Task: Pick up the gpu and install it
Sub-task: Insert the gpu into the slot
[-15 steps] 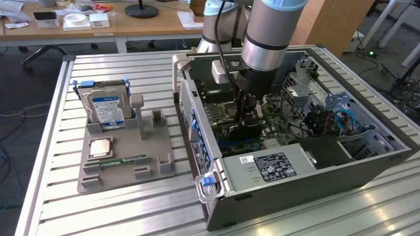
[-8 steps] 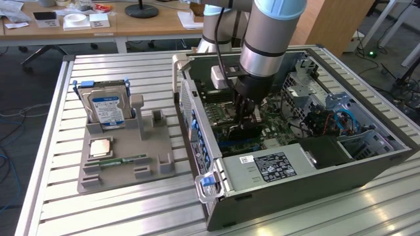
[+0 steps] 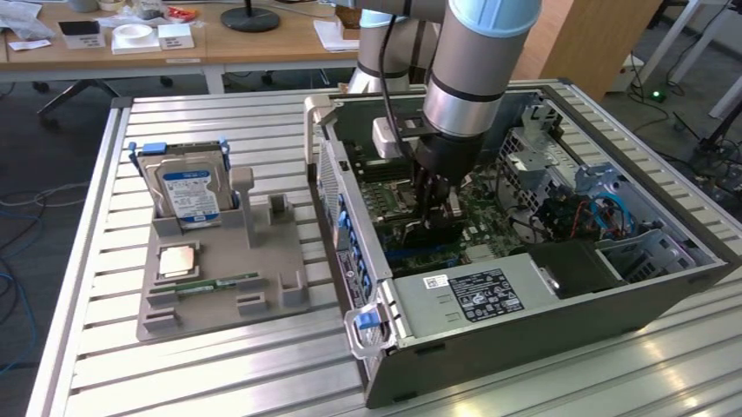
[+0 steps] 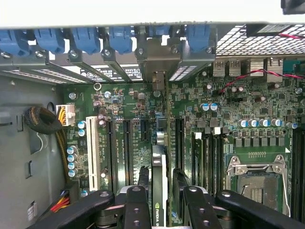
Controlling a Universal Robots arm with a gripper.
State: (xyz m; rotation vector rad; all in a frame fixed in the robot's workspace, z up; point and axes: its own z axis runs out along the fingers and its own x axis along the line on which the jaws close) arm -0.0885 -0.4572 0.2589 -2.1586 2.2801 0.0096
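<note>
The gripper (image 4: pixel 160 177), with black jointed fingers, clamps the thin, flat gpu (image 4: pixel 159 202) edge-on, upright over the green motherboard's (image 4: pixel 190 98) long slots inside the grey metal case (image 3: pixel 557 323).

The arm (image 3: pixel 470 69) drops from the top centre of the exterior view, its grey wrist (image 3: pixel 464 109) nearly upright. The black hand (image 3: pixel 439 213) points straight down at mid-frame. Its dark fingers (image 4: pixel 137 205) are clamped on the gpu (image 4: pixel 159 191), which stands edge-on between them.
</note>
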